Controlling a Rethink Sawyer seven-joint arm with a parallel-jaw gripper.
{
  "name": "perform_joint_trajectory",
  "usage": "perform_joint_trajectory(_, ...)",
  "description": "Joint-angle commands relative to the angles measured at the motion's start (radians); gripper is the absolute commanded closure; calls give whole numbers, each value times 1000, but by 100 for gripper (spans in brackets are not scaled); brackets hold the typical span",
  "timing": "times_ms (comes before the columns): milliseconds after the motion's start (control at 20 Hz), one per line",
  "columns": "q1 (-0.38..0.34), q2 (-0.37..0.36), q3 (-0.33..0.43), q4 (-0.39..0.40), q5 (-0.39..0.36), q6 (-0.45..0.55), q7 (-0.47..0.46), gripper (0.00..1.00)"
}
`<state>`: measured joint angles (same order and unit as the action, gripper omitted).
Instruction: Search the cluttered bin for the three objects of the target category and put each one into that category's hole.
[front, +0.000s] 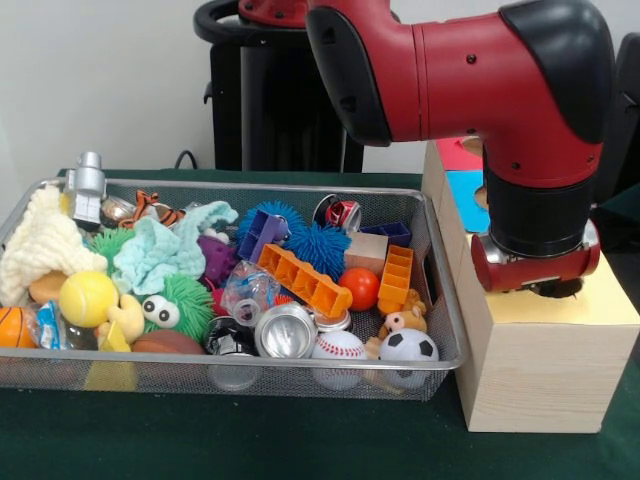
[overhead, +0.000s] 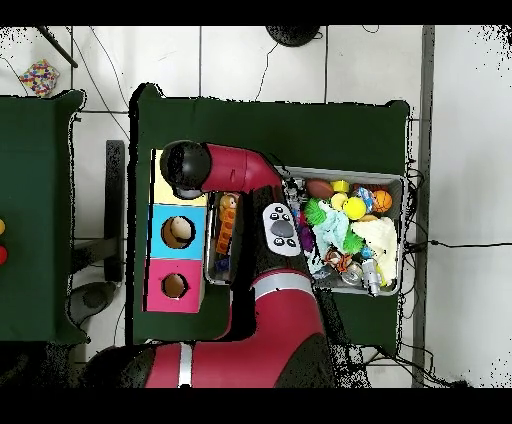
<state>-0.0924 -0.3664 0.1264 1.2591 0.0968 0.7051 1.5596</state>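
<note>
The wire mesh bin (front: 250, 366) holds several toys, cans and cloths; I see no dotted paper wad in it. It also shows in the overhead view (overhead: 402, 232), partly under the arm. My gripper (front: 548, 289) hangs from the red wrist right down at the yellow top (front: 600, 300) of the wooden box beside the bin. The wrist hides the hole and whatever the gripper may hold. In the overhead view the arm's black elbow (overhead: 185, 167) covers the yellow top (overhead: 161, 192). A small multicoloured speckled wad (overhead: 38, 75) lies far off at the top left.
The blue-topped hole (overhead: 177, 232) and the red-topped hole (overhead: 175, 286) lie beside the yellow top. In the bin are a cream cloth (front: 38, 245), a mint cloth (front: 160, 250), orange blocks (front: 305, 280), balls and a can (front: 285, 330). A second green table (overhead: 30, 220) stands apart.
</note>
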Motion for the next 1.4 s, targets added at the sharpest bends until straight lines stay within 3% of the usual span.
perform_joint_trajectory(50, -56, 26, 8, 37, -20, 64, 88, 100)
perform_joint_trajectory(550, -122, -188, 97, 219, 61, 195, 52, 100)
perform_joint_trajectory(900, -167, -269, 147, 308, 89, 211, 16, 100)
perform_joint_trajectory(1250, -217, -306, 199, 381, 93, 154, -34, 100)
perform_joint_trajectory(1400, -244, -340, 198, 432, 68, 56, -46, 100)
